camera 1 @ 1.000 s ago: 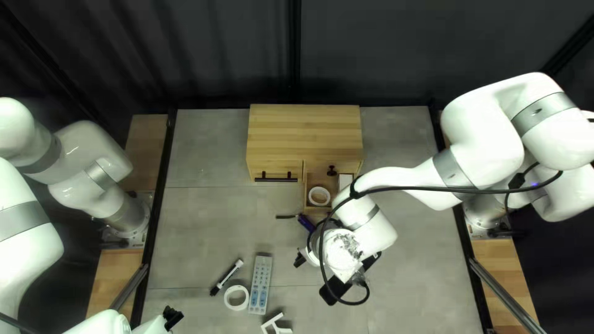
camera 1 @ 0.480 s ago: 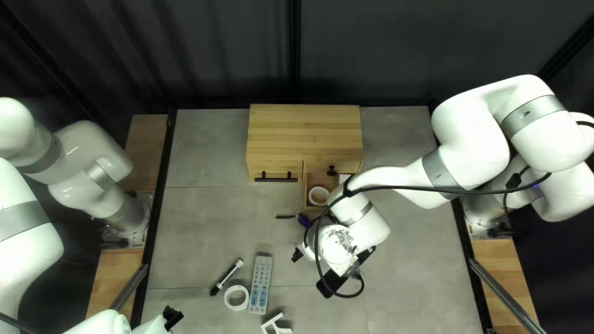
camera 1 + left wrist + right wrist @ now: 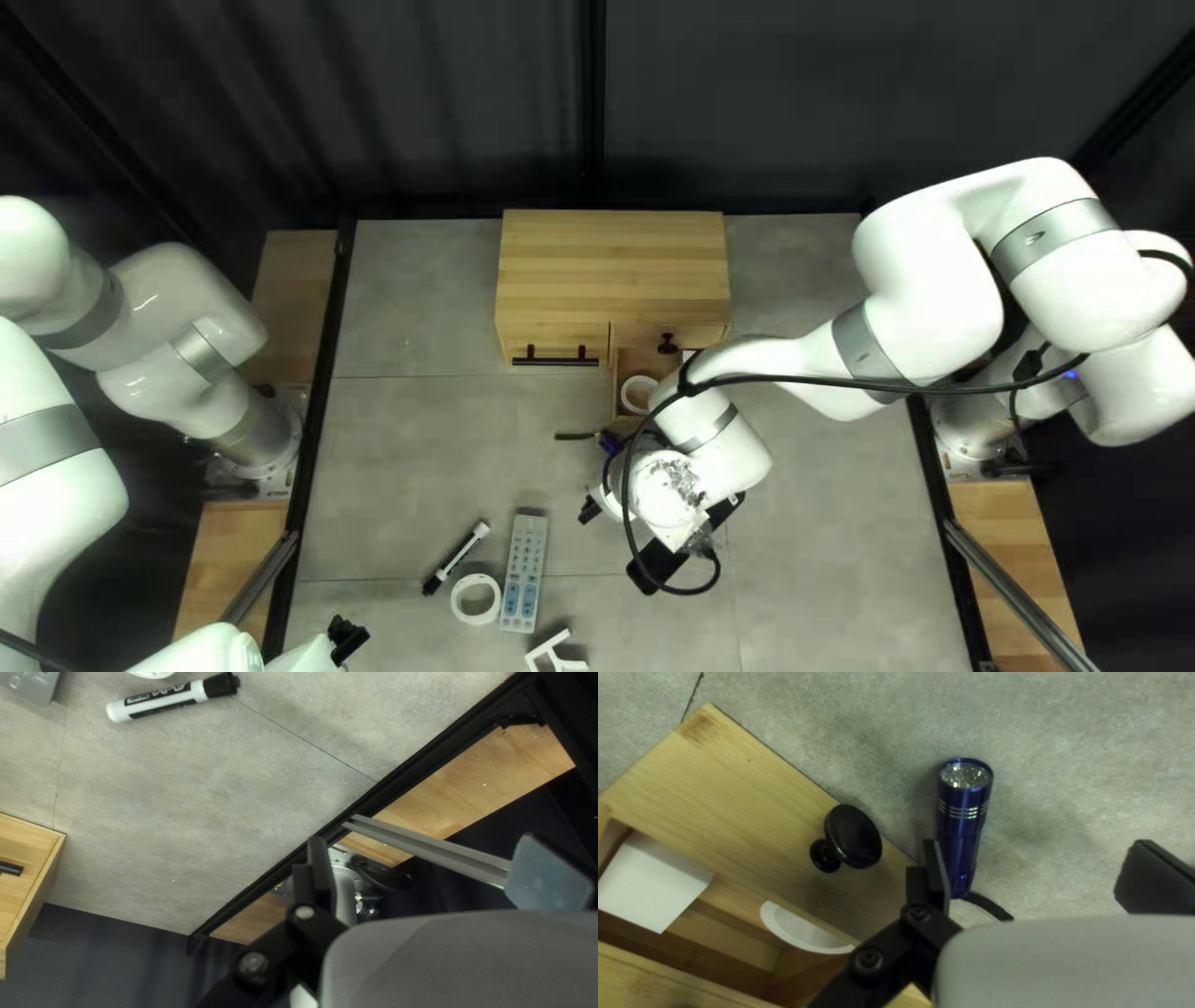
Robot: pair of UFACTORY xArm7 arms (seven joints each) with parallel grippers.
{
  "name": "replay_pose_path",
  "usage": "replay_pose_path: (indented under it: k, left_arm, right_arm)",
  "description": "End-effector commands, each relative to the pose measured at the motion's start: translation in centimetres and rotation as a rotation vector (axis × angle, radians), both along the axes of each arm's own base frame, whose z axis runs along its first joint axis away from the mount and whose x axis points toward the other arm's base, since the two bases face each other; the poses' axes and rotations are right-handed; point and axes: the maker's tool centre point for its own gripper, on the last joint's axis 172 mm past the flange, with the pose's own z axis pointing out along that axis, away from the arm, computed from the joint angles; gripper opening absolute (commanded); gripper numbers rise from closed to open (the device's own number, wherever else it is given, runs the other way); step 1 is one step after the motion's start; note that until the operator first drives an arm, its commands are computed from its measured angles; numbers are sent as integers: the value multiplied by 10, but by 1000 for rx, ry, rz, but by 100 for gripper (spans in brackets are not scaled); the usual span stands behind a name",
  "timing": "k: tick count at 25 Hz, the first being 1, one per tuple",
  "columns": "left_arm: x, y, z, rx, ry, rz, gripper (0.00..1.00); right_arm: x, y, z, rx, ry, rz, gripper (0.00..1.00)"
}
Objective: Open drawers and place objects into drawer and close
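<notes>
Item, one wooden cabinet (image 3: 610, 268), beyond both my grippers. Item, its barred drawer (image 3: 557, 336), beyond my right gripper (image 3: 1039, 852), was shut, contents unknown. Item, its knobbed drawer (image 3: 735, 790), just beside my right gripper, stood open: opening done, closing outstanding. My right gripper was spread and empty; my left gripper (image 3: 427, 852), well apart from the cabinet, likewise parted and holding nothing. Item, one grey remote (image 3: 524, 573), between my grippers, loose. Item, one white bracket (image 3: 548, 644), to the near side of the remote, loose. Item, one marker (image 3: 162, 698), ahead of my left gripper, unstowed. Item, one blue flashlight (image 3: 960, 827), between my right fingers, ungrasped, probably next. Item, one loose white ring (image 3: 456, 600), between marker and remote. Item, one white block (image 3: 651, 886), and one drawer ring (image 3: 803, 932), beside my right gripper, both inside the open drawer: seemingly stowed.
</notes>
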Motion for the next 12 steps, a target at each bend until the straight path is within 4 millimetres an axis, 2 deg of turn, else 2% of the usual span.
replay_pose_path:
  k: [1,4,7,9,12]
  left_arm:
    - [0,0,0,0,0,0,100]
    - [0,0,0,0,0,0,100]
    - [0,0,0,0,0,0,100]
    - [0,0,0,0,0,0,100]
    - [0,0,0,0,0,0,100]
  right_arm:
    - [2,0,-2,1,0,-2,74]
    - [3,0,-3,1,0,-4,62]
    - [3,-1,-4,2,0,-5,20]
    - [3,-1,-5,3,0,-8,15]
    - [4,-1,-5,4,-1,-11,16]
